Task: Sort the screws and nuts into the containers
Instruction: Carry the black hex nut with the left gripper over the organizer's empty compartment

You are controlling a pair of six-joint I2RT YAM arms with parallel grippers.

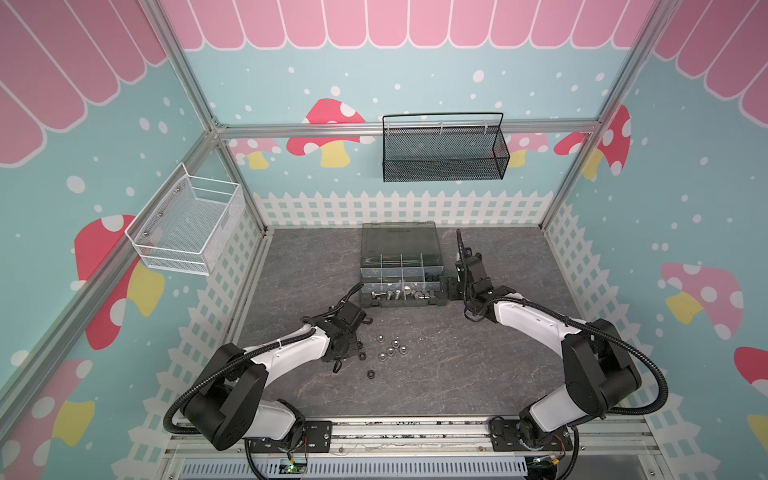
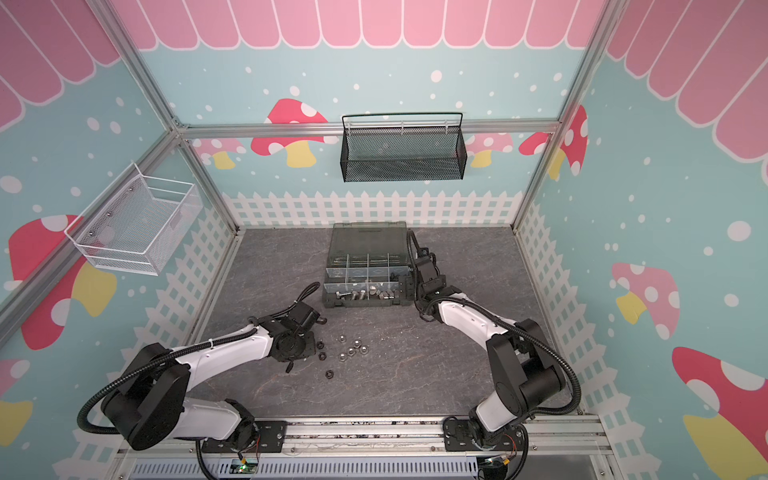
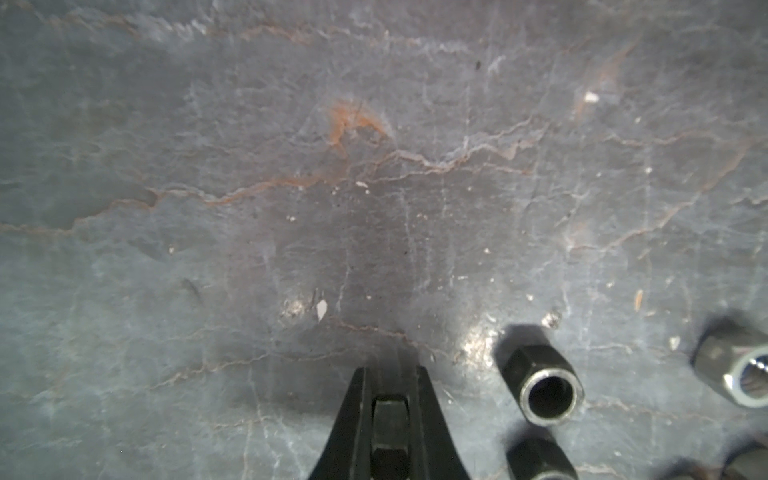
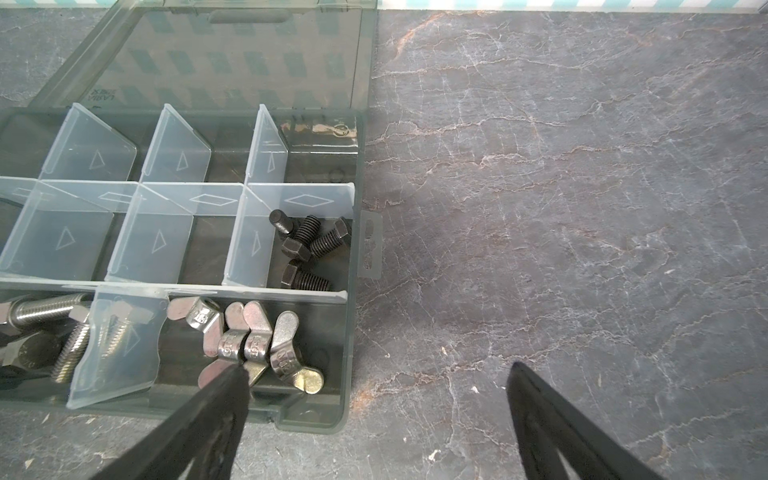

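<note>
Lying between the nearly closed jaws of the left gripper [image 3: 390,370], one black hex nut [image 3: 390,428] was recorded, pinched across two flats. Its lower part was cut off by the frame edge, and whether it had left the table [image 3: 374,187] could not be told. Close by, a second black nut [image 3: 546,390] was noted entire, a third cropped, and a silver nut [image 3: 744,370] half out of frame. In both top views this gripper was hidden beneath its own wrist. Loose silver nuts [image 1: 390,347] were seen scattered on the table in front of the organiser case [image 1: 399,306].

The right gripper [image 4: 374,370] was entered with jaws spread wide and nothing between them. One finger [image 4: 224,399] was seen over the compartment of wing nuts [image 4: 249,340], the other over bare table beside the case. Black screws [image 4: 309,245] were listed in the next compartment. Silver screws [image 4: 50,324] were partly veiled by a divider and cropped.
</note>
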